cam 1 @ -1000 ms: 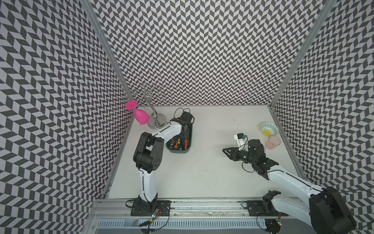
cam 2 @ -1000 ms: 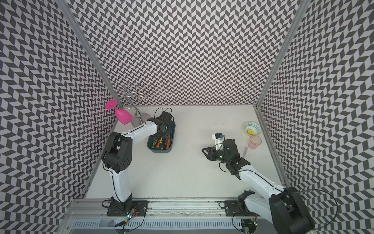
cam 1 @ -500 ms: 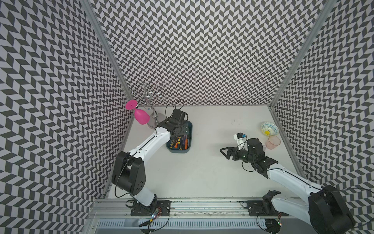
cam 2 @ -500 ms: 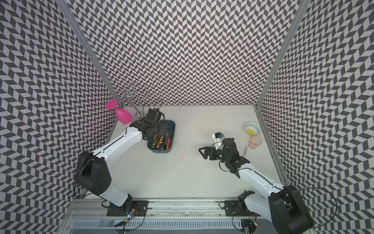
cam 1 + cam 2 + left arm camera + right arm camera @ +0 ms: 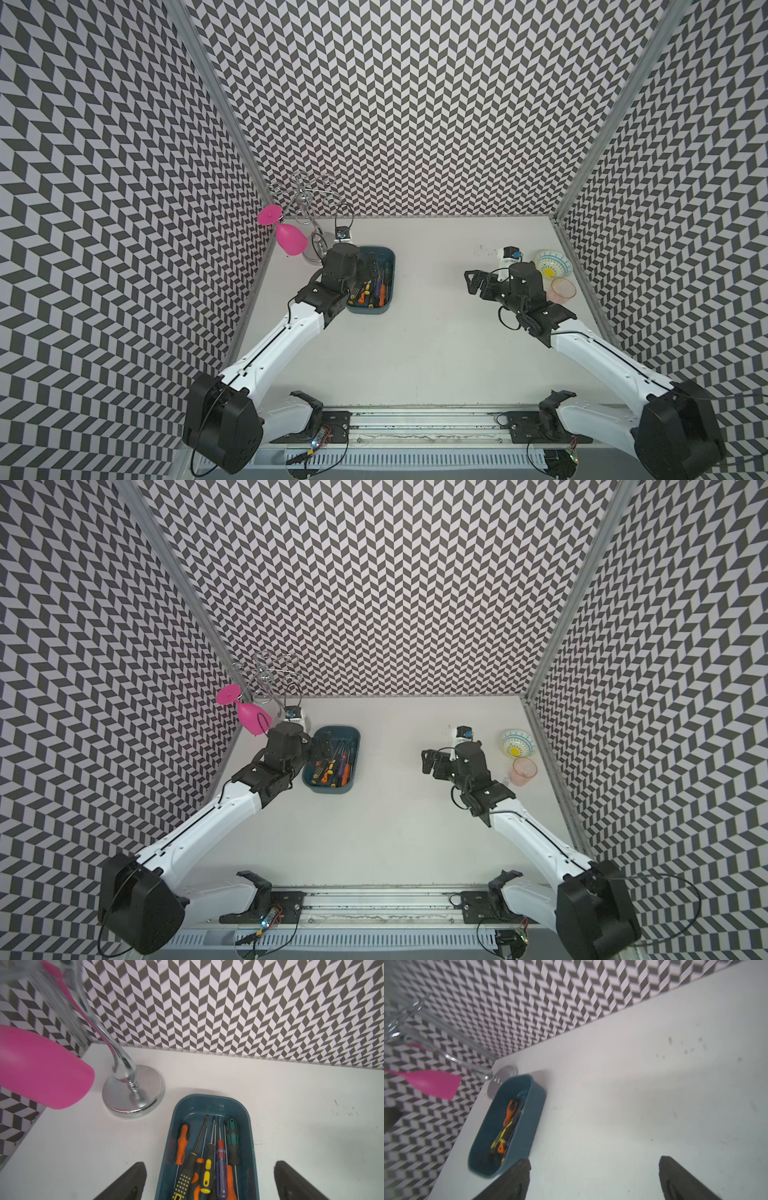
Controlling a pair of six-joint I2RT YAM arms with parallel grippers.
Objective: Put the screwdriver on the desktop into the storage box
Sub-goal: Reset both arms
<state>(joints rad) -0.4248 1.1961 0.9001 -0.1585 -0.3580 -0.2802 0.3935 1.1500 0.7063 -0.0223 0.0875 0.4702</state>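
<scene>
The dark teal storage box (image 5: 366, 310) (image 5: 328, 788) stands at the back left of the white desktop (image 5: 415, 353). Several screwdrivers (image 5: 221, 1167) (image 5: 365, 291) lie inside it, with orange, yellow, purple and green handles. I see no screwdriver on the bare desktop. My left gripper (image 5: 369, 266) (image 5: 209, 1164) hovers over the box's left side, open and empty. Its fingers stand to either side of the box in the left wrist view. My right gripper (image 5: 473, 282) (image 5: 593, 1160) hangs open over bare desktop at the right and points towards the box (image 5: 525, 1126).
A chrome rack (image 5: 307, 208) with a round base (image 5: 133, 1093) stands in the back left corner. A pink wine glass (image 5: 291, 240) hangs on it close to my left wrist. A patterned bowl (image 5: 552, 264) and a pink cup (image 5: 563, 289) sit by the right rail.
Both grippers have opened wide. My left arm has lifted its gripper higher above the box. My right gripper has shifted only slightly.
</scene>
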